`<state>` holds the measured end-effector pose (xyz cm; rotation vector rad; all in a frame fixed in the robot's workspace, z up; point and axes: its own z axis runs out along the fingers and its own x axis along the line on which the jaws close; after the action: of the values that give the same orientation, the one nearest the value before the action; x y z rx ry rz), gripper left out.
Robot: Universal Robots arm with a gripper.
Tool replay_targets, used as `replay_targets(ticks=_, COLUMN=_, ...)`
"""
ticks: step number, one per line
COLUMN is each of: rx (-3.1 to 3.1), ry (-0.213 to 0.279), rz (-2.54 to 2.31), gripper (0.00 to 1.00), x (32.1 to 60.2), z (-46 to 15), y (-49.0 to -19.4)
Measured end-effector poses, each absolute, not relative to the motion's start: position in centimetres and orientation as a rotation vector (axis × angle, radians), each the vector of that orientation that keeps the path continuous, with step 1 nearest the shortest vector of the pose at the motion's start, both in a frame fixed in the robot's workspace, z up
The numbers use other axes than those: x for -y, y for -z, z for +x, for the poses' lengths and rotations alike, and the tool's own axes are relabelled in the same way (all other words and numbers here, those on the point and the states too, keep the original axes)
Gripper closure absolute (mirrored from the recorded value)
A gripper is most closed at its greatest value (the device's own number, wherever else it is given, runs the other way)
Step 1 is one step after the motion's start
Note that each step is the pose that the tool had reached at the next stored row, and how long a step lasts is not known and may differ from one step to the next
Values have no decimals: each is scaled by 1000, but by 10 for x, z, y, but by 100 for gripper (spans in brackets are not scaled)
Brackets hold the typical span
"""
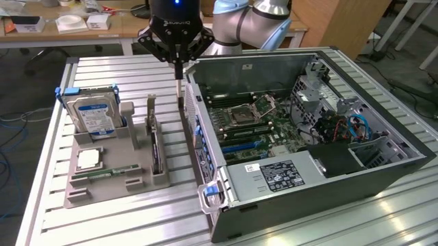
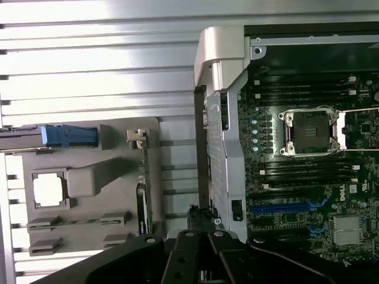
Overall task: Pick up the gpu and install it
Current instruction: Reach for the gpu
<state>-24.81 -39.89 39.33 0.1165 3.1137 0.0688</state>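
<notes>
1. A robotics lab or workshop: a robot arm [image 1: 239, 23] with a black gripper [image 1: 180, 100] hangs at twelve o'clock over a ribbed aluminium table [image 1: 110, 72].
2. An opened computer case [image 1: 329, 174], motherboard [image 1: 253, 123] bare, lies at three o'clock; a grey parts fixture [image 1: 116, 169] stands at nine.
3. Beyond, at eleven o'clock, wooden desks [image 1: 130, 28] carry white boxes [image 1: 99, 21]; cables [image 1: 10, 123] trail over the floor at nine o'clock.
</notes>
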Motion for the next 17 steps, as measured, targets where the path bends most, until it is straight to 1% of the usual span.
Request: replay_targets(ticks=17, rx=-3114, ry=-69, rz=116, gripper=90, x=399, z=-290, y=-393)
